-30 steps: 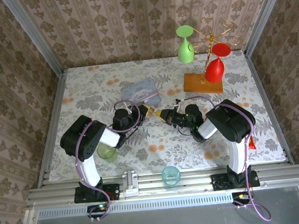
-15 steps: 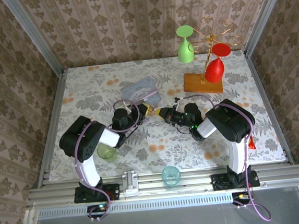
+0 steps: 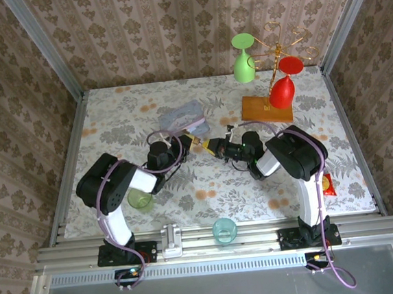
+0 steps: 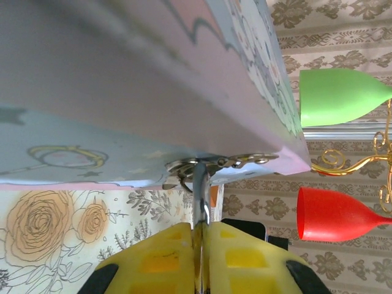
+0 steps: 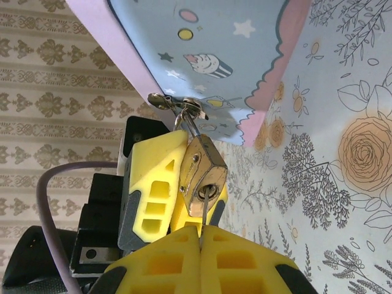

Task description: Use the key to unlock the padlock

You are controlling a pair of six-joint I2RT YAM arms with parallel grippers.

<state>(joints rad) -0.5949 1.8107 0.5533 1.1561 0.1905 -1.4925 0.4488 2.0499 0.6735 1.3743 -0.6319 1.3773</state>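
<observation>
In the right wrist view the padlock hangs at centre frame from the hasp of the blue tin box. The left gripper, at lower left, is pressed together on the padlock's side. The right gripper, at the bottom edge, pinches the key, whose tip is at the keyhole.

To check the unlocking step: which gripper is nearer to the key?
Right. The right gripper pinches the key, which enters the padlock; the left gripper clamps the padlock beyond it.
</observation>
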